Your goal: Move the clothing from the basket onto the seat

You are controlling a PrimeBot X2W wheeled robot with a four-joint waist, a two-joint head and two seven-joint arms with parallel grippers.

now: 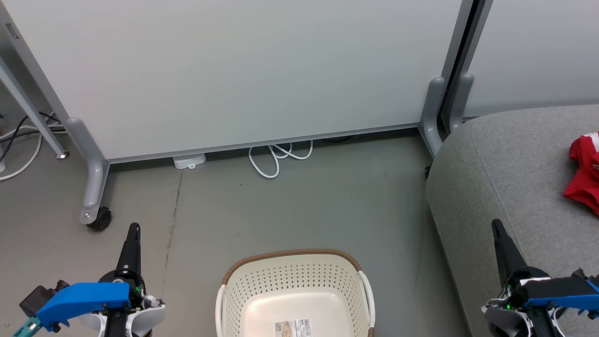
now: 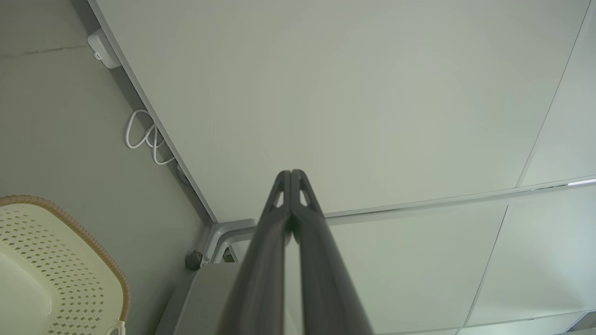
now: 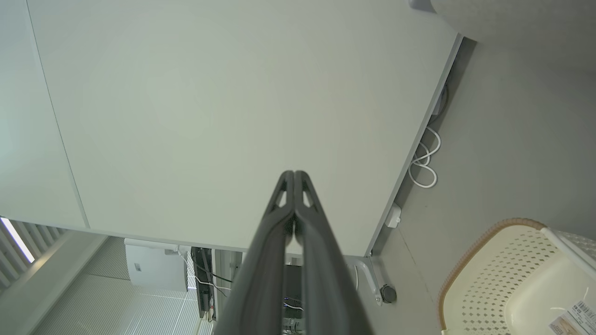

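The basket (image 1: pixel 295 281) is cut off at the near edge and the red clothing (image 1: pixel 585 173) at the right edge. The clothing lies on the seat (image 1: pixel 505 178), right of the right gripper (image 1: pixel 495 224) and farther away, not touching it. The basket sits on the floor (image 1: pixel 281 206) between that gripper and the left gripper (image 1: pixel 134 228). Both grippers have their 2 fingers (image 2: pixel 272 218) pressed together, holding nothing. A label (image 1: pixel 293 327) in the basket is too small to read.

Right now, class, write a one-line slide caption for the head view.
Red clothing on the grey seat; basket bare where visible; left gripper and right gripper shut.
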